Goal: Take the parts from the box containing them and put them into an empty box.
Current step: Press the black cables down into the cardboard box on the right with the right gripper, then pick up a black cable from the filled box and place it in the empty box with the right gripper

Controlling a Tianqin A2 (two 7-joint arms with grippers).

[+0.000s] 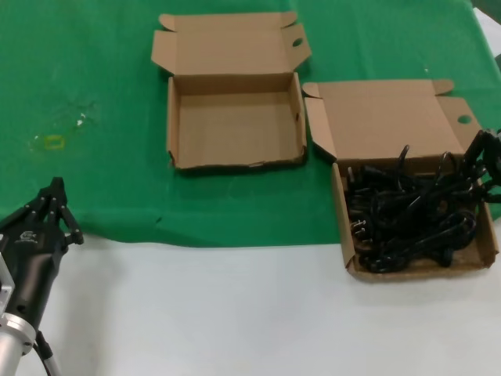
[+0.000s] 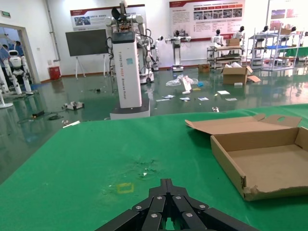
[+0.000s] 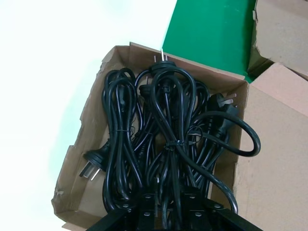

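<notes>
My left gripper (image 1: pixel 64 210) sits parked low on the left, at the edge where the green cloth (image 1: pixel 94 86) meets the white table (image 1: pixel 235 313), fingers drawn together to a point, holding nothing, well apart from both boxes. Next over is the empty box (image 1: pixel 235 117), lid flap folded back, tray bare — no cord in it, so I judge nothing has been transferred yet and the whole job is left. Right of it, just beside, is the box containing them (image 1: pixel 415 204), its tall lid panel up behind and the tray heaped with the parts (image 1: pixel 411 219), black cords tangled together. My right gripper (image 1: pixel 487 160) is at the far right rim of that box, over the pile; I cannot tell whether its jaws are spread or closed, or whether they have a cord. View differences: the head view gives the layout of both boxes and both arms. The left wrist view shows my closed left fingers (image 2: pixel 166 202) low over the cloth and the bare tray from the side (image 2: pixel 269 163), plus the hall behind, but no cords. The right wrist view looks straight down into the full box (image 3: pixel 91 115): cords (image 3: pixel 163 130) bundled in coils with ties, pronged plugs poking out, detail the head view loses.
</notes>
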